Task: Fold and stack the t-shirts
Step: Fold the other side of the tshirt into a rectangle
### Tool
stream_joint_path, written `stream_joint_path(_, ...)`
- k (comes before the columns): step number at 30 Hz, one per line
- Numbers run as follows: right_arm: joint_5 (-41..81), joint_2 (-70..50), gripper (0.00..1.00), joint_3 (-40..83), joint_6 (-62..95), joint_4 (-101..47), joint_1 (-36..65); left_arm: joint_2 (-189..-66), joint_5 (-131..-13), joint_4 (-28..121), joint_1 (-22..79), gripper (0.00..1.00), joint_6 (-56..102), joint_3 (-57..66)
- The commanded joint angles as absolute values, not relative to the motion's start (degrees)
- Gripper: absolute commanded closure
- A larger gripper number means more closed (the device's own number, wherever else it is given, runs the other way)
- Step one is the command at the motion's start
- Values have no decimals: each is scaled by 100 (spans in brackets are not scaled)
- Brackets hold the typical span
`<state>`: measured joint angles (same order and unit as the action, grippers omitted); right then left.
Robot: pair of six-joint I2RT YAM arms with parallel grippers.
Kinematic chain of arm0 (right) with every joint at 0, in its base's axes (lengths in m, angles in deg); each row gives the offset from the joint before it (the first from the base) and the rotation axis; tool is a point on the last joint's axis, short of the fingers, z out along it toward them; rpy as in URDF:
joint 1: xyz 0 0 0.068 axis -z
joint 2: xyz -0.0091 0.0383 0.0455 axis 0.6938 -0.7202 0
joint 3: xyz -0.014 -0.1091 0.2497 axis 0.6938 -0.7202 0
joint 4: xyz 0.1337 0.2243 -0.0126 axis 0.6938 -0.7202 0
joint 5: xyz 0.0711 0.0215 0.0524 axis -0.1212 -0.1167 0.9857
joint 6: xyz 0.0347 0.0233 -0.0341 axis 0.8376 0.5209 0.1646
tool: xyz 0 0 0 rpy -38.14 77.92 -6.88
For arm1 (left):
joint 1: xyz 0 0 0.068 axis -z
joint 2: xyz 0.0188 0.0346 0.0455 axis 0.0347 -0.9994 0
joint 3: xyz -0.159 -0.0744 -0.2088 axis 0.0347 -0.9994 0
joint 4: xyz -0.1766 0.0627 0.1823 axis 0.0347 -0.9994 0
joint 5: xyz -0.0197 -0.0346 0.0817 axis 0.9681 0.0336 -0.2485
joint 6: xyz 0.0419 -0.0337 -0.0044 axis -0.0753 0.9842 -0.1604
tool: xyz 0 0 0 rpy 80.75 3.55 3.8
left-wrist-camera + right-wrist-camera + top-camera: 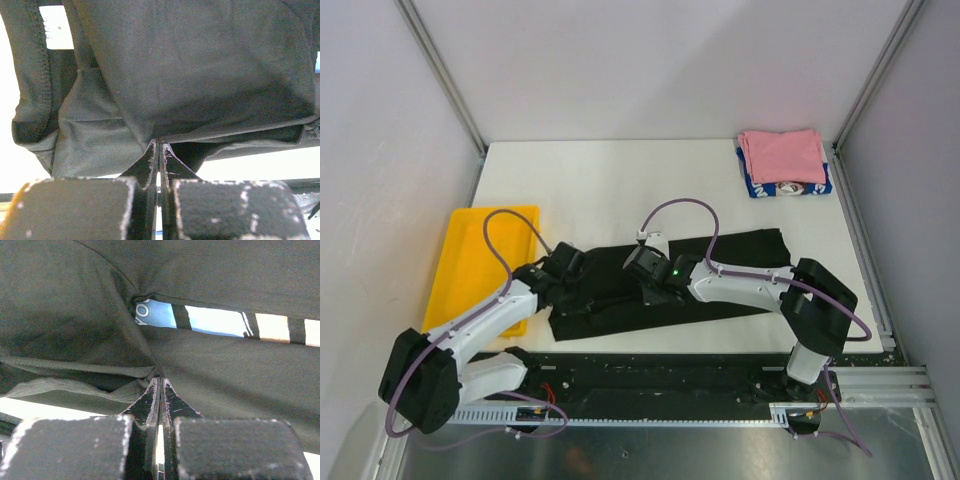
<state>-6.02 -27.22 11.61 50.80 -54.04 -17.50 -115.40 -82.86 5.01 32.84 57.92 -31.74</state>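
- Both hands are clamped shut on the black t-shirt: my left hand nips a hem edge, my right hand a fold beside its blue print.
- It lies as a long, rumpled band across the near bench.
- Folded, the pink t-shirt rests on the blue-and-white t-shirt in the far right corner, well apart from my hands.

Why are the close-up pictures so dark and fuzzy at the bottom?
Left wrist view: the black cloth t-shirt fills the frame, the white table glares beyond, the near fingers blur. Right wrist view: same dark cloth, washed-out bright gaps. Top view: even and sharp.
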Motion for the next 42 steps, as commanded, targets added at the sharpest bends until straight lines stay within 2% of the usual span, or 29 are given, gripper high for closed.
stream_joint_path(1, -925, -2743, 100, 1117, 5113, -5433, -1711, -11627, -8417, 535, 3310, 100, 5509, -3006)
stream_joint_path(3, -878, -2778, 100, 1116, 5121, -5393, -1696, -11671, -8434, 556, 3310, 100, 5495, -3007)
stream_joint_path(6, -869, -2821, 93, 1117, 5158, -5461, -1697, -11727, -8425, 583, 3309, 96, 5429, -3005)
stream_joint_path(8, -877, -2808, 84, 1116, 5178, -5521, -1693, -11727, -8453, 590, 3294, 90, 5369, -2985)
stream_joint_path(12, -905, -2549, 66, 1118, 5160, -5577, -1670, -11554, -8466, 572, 3221, 69, 5168, -2792)
stream_joint_path(16, -909, -2128, 64, 1122, 5136, -5585, -1534, -11305, -8361, 519, 3135, 61, 5056, -2519)
stream_joint_path(18, -836, -1937, 65, 1120, 5063, -5427, -1488, -11241, -8228, 515, 3128, 65, 5107, -2407)
stream_joint_path(24, 49, -2056, 76, 1122, 5004, -4605, -1401, -11435, -7628, 554, 3168, 92, 5537, -2420)
stream_joint_path(26, 330, -2174, 78, 1122, 5076, -4378, -1377, -11500, -7511, 651, 3182, 97, 5655, -2555)
stream_joint_path(34, 1231, -2785, 81, 1117, 5377, -3682, -1323, -11965, -7431, 1120, 3181, 100, 5893, -3141)
stream_joint_path(42, 1195, -3178, 85, 793, 5356, -3844, -1328, -12418, -7865, 1322, 3145, 100, 5809, -3247)
